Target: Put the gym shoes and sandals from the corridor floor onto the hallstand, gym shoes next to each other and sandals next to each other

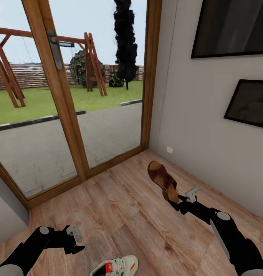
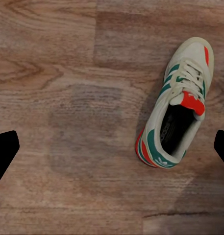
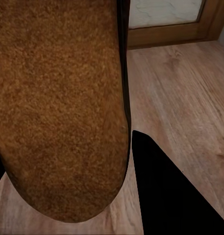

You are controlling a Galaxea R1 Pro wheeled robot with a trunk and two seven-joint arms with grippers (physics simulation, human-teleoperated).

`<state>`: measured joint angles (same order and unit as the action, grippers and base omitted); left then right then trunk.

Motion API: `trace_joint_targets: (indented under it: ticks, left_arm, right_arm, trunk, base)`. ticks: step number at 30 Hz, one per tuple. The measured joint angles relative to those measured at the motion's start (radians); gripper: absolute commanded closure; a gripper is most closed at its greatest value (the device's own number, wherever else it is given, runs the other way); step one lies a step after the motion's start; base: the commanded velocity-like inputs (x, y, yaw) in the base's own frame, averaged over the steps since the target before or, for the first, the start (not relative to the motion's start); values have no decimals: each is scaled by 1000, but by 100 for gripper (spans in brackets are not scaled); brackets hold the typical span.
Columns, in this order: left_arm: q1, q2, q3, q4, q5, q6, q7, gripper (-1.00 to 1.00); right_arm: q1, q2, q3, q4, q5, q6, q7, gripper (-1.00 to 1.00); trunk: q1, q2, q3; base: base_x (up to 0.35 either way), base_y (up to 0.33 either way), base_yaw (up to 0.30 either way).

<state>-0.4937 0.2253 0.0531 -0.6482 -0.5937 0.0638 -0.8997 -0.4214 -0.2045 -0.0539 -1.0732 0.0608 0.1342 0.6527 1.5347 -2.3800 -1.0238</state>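
Gym shoe (image 1: 116, 267): seen lying upright on the corridor floor (image 1: 119, 214) at the nearest edge of the head view, close beside the left gripper (image 1: 73, 239).
Left gripper: held above the planks — fingers spread wide, nothing between them.
Right gripper (image 1: 181, 201): clamped on the heel end of a sandal (image 1: 162, 181).
Sandal: lifted clear of the floor, toe pointed toward the glass door (image 1: 70, 96) — tan sole (image 3: 58, 103) shown in the right wrist view.
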Motion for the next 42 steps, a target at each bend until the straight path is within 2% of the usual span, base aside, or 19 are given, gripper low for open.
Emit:
trace_joint_targets:
  ticks: [10,25,42]
  left_arm:
    - [0,1,2,0,4,0,0,-100]
    - [0,1,4,-12,7,-1,0,-100]
    - [0,1,3,-13,6,0,0,-100]
  right_arm:
    - [0,0,-1,0,0,28,0,100]
    - [0,0,-1,-2,-1,30,0,100]
    - [0,0,1,-2,1,27,0,100]
  trunk:
    - [0,0,0]
    - [0,0,4]
    - [0,0,4]
  base:
    - [0,0,0]
    - [-52,-9,-71]
    - [-6,-1,-5]
